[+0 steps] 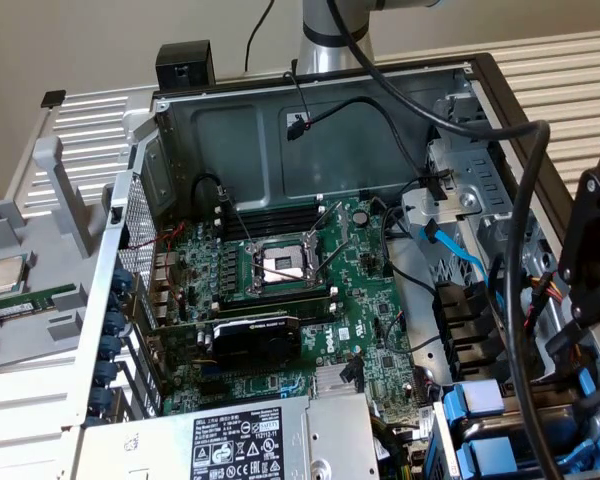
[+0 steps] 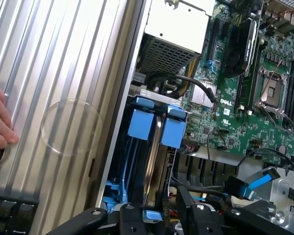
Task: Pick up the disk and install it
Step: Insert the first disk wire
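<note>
Two blue-framed drives stand side by side in the drive bay, one (image 2: 139, 122) next to the other (image 2: 174, 131). I cannot tell which of them is the disk. In the exterior view their blue ends (image 1: 477, 400) sit at the case's lower right corner. My gripper (image 2: 159, 210) hangs just over the bay, close behind the drives. Its black fingers (image 2: 130, 218) stand apart, with a blue frame edge and wires showing in the gap and nothing clamped. The exterior view has the gripper (image 1: 585, 390) at its right edge.
The open case holds a motherboard with a CPU socket (image 1: 280, 265), a graphics card (image 1: 255, 335) and a power supply (image 1: 230, 440). A thick black cable (image 1: 525, 250) loops beside the gripper. A person's hand (image 2: 0, 122) rests on the ribbed surface (image 2: 63, 73).
</note>
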Action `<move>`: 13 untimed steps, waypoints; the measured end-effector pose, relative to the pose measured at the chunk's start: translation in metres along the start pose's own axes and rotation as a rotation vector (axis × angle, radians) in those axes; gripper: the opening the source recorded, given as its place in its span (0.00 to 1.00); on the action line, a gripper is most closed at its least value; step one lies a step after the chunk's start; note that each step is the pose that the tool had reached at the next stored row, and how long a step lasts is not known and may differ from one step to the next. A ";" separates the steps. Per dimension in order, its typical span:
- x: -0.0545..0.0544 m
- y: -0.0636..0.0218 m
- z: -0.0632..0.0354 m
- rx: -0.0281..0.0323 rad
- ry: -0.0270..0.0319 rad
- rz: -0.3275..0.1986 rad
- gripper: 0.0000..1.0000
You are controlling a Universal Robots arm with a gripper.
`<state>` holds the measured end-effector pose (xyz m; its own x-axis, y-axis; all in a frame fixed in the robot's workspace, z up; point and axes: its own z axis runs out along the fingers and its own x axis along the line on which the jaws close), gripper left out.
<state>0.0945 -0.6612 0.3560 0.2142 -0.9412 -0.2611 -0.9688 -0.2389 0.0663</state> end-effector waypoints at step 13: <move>0.000 -0.0019 0.0052 -0.0573 -0.1192 -0.007 0.40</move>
<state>0.0958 -0.6598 0.3508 0.2009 -0.9054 -0.3741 -0.9579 -0.2614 0.1183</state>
